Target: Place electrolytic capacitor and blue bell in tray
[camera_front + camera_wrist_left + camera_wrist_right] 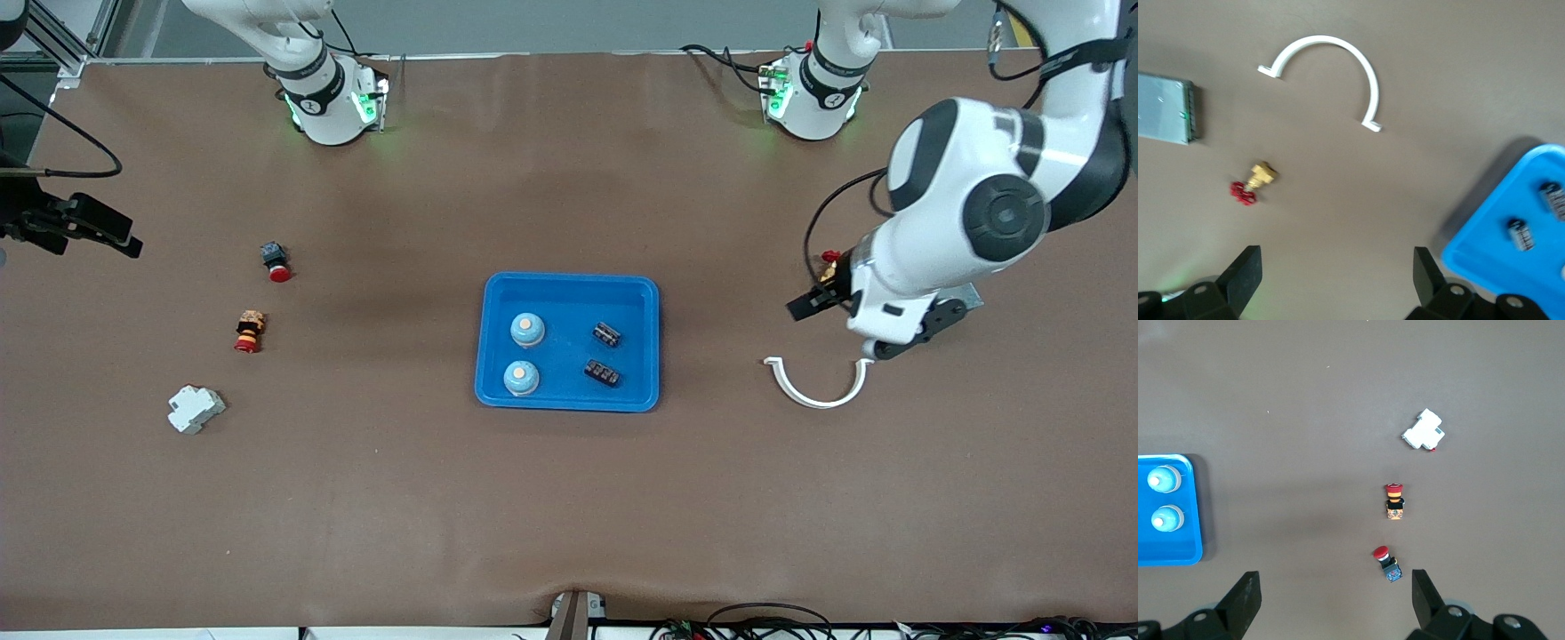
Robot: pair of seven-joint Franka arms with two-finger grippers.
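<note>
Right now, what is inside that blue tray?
The blue tray holds two blue bells toward the right arm's end and two dark capacitors toward the left arm's end. Nothing covers them; only the patches of floor beneath each piece are hidden.

Two bells (524, 354) and two capacitors (605, 353) in tray (569, 286), side by side

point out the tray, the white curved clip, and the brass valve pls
tray (569, 289): front view, bare floor near its rim.
white curved clip (816, 400): front view, middle of the arc.
brass valve (1262, 175): left wrist view, brass body.
</note>
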